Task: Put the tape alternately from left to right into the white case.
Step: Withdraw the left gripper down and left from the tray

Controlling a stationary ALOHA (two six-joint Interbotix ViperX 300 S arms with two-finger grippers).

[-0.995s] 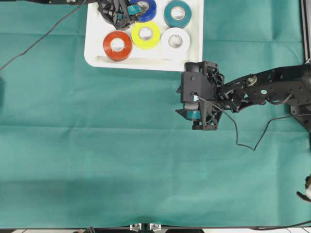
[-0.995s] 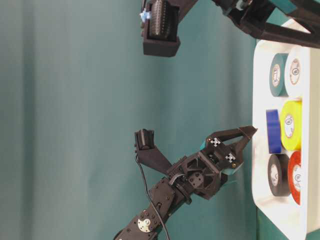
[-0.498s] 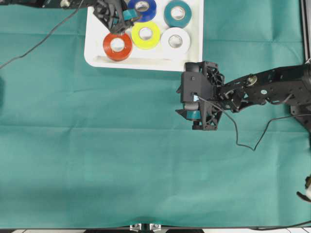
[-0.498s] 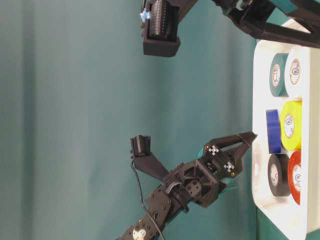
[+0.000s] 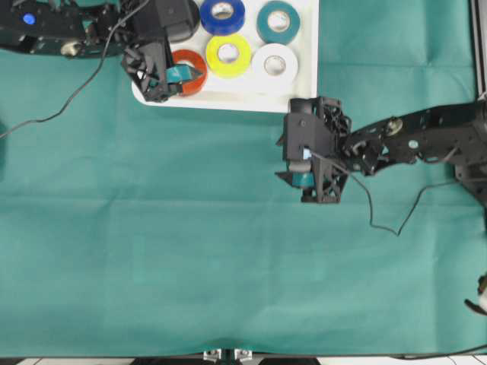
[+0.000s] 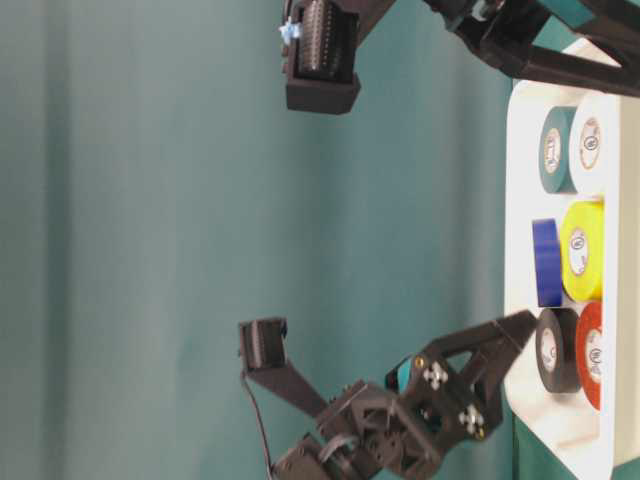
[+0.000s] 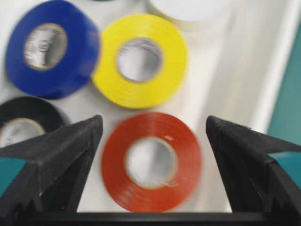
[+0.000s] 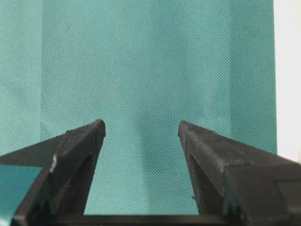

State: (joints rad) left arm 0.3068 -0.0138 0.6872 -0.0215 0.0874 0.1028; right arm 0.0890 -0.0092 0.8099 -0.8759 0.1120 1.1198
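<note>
Hovering over the white case, left gripper spread empty above orange-red roll; right gripper spread empty beside case

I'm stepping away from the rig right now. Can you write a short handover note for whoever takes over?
Left hand: open, empty, over the orange-red roll at the white case's left end.
Right hand: open, empty, over bare green cloth beside the case.
Tape: black, orange-red, blue, yellow, teal and white rolls all lie in the case.
Done: six rolls placed.
Left: nothing visible outside the case.
</note>
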